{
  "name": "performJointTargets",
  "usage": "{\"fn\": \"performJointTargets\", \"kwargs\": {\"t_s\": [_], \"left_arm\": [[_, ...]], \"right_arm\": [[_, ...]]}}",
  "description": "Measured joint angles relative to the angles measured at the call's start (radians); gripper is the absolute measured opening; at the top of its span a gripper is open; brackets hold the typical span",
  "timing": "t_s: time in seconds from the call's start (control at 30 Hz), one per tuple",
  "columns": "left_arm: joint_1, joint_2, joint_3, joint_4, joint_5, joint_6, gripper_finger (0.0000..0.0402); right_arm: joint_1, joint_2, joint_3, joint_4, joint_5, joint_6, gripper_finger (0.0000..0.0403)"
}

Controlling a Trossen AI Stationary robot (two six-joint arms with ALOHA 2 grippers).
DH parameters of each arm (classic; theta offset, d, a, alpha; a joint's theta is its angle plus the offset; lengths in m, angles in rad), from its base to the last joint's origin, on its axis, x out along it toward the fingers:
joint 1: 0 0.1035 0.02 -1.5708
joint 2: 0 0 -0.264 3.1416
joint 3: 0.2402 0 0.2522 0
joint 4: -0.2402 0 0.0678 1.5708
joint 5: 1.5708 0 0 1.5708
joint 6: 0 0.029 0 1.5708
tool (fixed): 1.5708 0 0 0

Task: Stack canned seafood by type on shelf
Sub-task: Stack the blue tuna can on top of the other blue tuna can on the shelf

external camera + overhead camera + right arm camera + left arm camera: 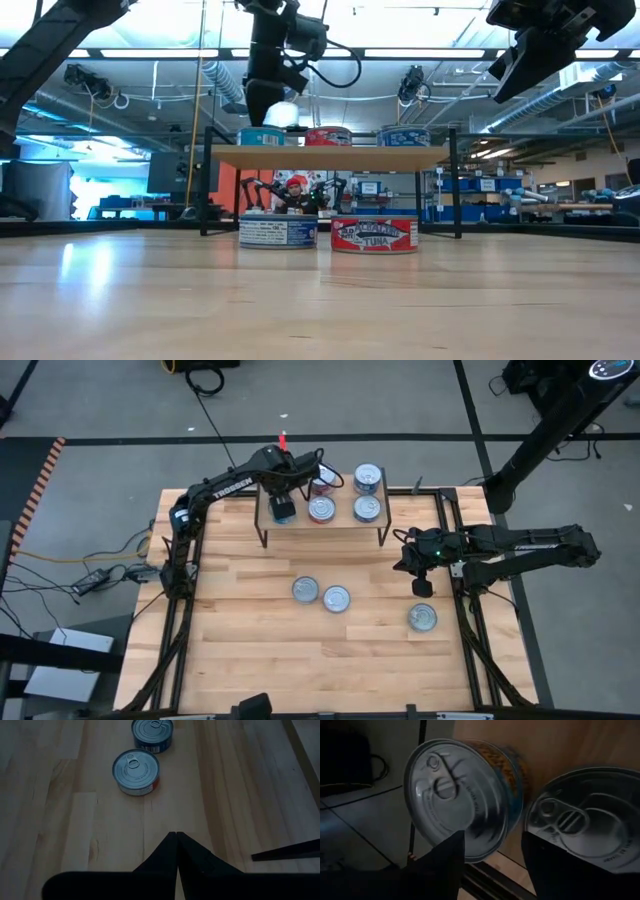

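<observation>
3 tins (335, 599) lie on the wooden tabletop (260, 650), workshop behind.

Bright ceiling glare; dim, blurred left wrist view.

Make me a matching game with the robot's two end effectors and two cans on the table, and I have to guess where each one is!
Things:
1. left end effector
2. right end effector
3. red tuna can
4. lone can

Places:
A. on the table, right beside the blue-labelled can
B. open, over the left end of the shelf
C. shut, up above the table's right side
D. on the table by itself, nearest the right end effector

Pairs: 1-B, 2-C, 3-A, 4-D
</observation>
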Motion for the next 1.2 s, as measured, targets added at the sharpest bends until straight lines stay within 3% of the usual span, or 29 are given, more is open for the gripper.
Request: {"fn": "performJointTargets", "kwargs": {"t_s": [0.17,0.27,0.4,0.53,0.8,1.03,1.2], "left_arm": [[-0.003,-0.007,0.02,-0.003,0.006,-0.014,0.0163],[-0.007,-0.008,0.082,0.0,0.076,-0.051,0.0133],[-0.029,-0.011,0.172,0.001,0.191,-0.141,0.0076],[-0.102,-0.031,0.187,0.036,0.22,-0.203,0.0012],[-0.285,-0.039,0.18,0.279,0.249,-0.21,0.0003],[-0.343,-0.039,0.156,0.419,0.258,-0.229,0.0002],[-0.378,-0.061,0.041,0.585,0.259,-0.247,0.0001]], "right_arm": [[0.0,0.0,0.0,0.0,0.0,0.004,0.0021],[0.0,0.0,0.0,0.0,0.0,0.004,0.0021],[0.0,0.0,0.0,0.002,0.0,0.003,0.0021],[0.0,0.0,0.0,0.026,0.0,0.005,0.0021],[0.001,0.0,0.0,0.112,0.0,0.005,0.0021],[0.0,0.0,0.0,0.179,0.0,0.004,0.0021],[0.0,0.0,0.0,0.199,0.0,0.003,0.0019]]}}
